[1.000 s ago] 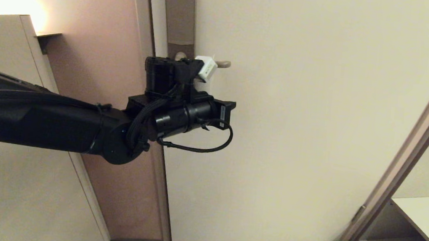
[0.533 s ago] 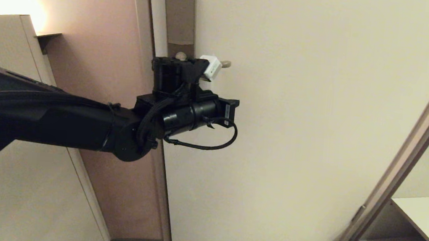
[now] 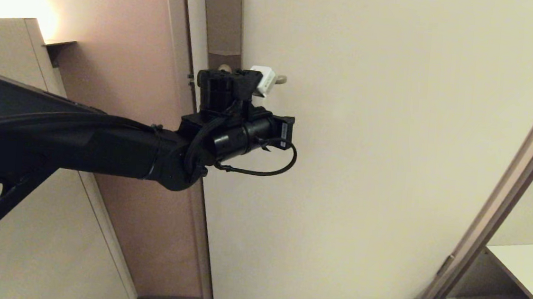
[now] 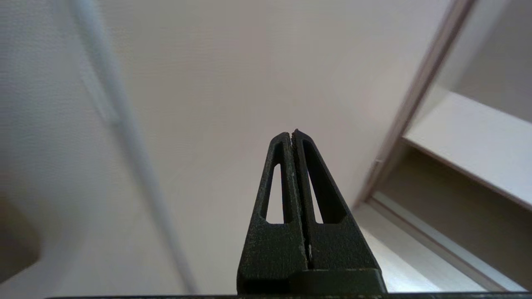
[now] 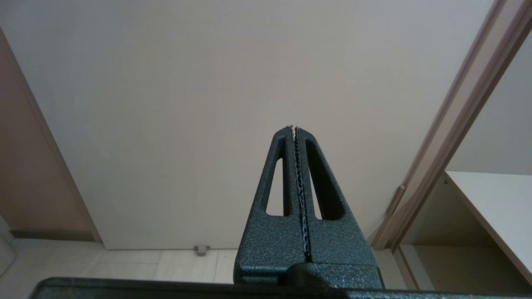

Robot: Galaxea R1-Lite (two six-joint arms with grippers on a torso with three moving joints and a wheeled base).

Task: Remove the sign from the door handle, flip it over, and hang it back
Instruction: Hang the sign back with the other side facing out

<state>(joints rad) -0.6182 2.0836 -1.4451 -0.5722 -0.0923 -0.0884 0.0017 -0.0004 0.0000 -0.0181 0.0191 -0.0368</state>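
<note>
Door handle [image 3: 280, 79] is poking out past the left arm's wrist, just its rounded tip showing. Left gripper [image 4: 294, 133] is pinching empty before the door [image 3: 390, 154]; sign hidden.

A hotel-like room: a big plain cream door [image 3: 390, 154] with a tall brown metal plate [image 3: 223, 22], beside a pink wall [image 3: 127, 39].

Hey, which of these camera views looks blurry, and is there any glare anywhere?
Left wrist view: the door and its edge are smeared, while the left gripper is crisp. Right wrist view: sharp throughout. Head view: a bright warm glow washes out the wall at the top left corner; the door handle is mostly hidden.
</note>
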